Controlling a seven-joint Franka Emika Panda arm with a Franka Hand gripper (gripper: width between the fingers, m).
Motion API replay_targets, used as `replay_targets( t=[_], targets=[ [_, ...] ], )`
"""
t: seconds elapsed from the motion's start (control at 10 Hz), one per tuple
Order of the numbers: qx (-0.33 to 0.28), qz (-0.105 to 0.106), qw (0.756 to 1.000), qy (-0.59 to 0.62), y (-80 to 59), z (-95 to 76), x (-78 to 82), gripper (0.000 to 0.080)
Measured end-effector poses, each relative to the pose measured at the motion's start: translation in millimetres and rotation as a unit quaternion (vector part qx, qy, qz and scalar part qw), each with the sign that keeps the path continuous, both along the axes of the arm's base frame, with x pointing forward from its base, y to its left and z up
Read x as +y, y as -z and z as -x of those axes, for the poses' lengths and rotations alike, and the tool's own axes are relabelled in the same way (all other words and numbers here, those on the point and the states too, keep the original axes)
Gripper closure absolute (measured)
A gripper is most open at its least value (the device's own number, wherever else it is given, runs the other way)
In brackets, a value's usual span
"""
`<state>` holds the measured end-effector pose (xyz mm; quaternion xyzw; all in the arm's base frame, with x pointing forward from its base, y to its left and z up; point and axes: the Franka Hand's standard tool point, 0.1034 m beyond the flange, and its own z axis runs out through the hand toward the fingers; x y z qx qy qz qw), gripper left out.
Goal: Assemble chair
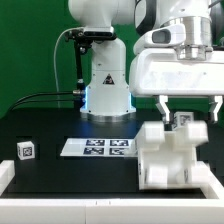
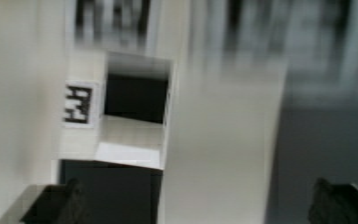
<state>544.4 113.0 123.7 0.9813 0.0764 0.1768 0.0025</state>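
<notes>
Chunky white chair [image 1: 168, 152], blocky stepped parts, black-and-white tag [image 1: 183, 120] on top, pincer [image 1: 189, 113] spread wide over it

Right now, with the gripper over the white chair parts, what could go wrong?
1. The open gripper straddles the top of the chunky white plastic chair assembly. A sideways move before lifting could clip it and shift or tip it.
2. The wrist view is blurred, so alignment is hard to check.
3. The small white tagged block lies apart on the exterior view's left, near the black table's edge. A clumsy pick might push it off.
</notes>
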Motion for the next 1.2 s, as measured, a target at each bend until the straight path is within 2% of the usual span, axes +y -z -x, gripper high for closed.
replay_targets(
  t=[0.1, 0.3, 0.4, 0.6, 0.8, 1.0, 1.2],
  targets=[
    [0.0, -0.006, 1.0, 0.013, -0.7, -2.2, 0.0, 0.0158],
    [0.003, -0.041, 0.995, 0.096, -0.9, -2.3, -3.5, 0.0151],
    [0.005, -0.048, 0.993, 0.109, -4.2, -2.4, -3.4, 0.0151],
    [0.0, -0.051, 0.993, 0.105, -14.7, -2.7, -3.5, 0.0151],
    [0.0, -0.052, 0.994, 0.096, -23.1, 3.9, -6.9, 0.0151],
    [-0.002, -0.04, 0.996, 0.08, -18.3, 14.7, -21.3, 0.0151],
    [-0.009, -0.035, 0.996, 0.077, -8.2, 19.0, -22.1, 0.0151]
  ],
)
